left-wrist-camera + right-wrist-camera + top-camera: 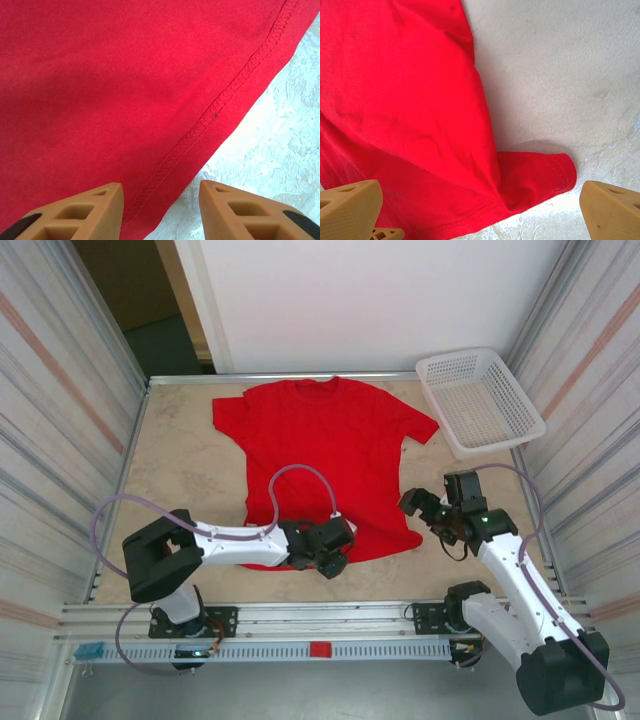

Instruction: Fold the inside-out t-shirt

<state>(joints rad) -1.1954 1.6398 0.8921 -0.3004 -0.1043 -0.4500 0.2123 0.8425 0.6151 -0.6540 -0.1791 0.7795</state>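
The inside-out t-shirt [325, 445] lies spread on the mottled beige counter [190, 470], bright red, with its collar toward 12 o'clock and its hem toward 6 o'clock; the sleeves reach out at about 10 and 2 o'clock. A white plastic basket [480, 400] sits in the counter's 1 o'clock corner, just beside the sleeve on that side; whether the two touch I cannot tell. A pale purple cable [300, 475] arcs over the lower part of the shirt from the left arm [240, 538].

The left jaws hang over the hem at the shirt's 6 o'clock edge. In the left wrist view the tan fingers [95, 210] stand partly apart; one is over red cloth and the other over bare counter. The stitched hem [215, 112] runs between them from 7 toward 1 o'clock and lies flat. A clear gap separates the fingers and no cloth is pinched, but these jaws are closing.

The right jaws sit at the shirt's 4 o'clock, near the lower hem corner. In the right wrist view their fingers [350, 205] stand wide apart at the lower corners. Between them the hem corner is rumpled; a small flap [540, 175] juts toward 3 o'clock onto the counter. These jaws are released and grasp nothing.
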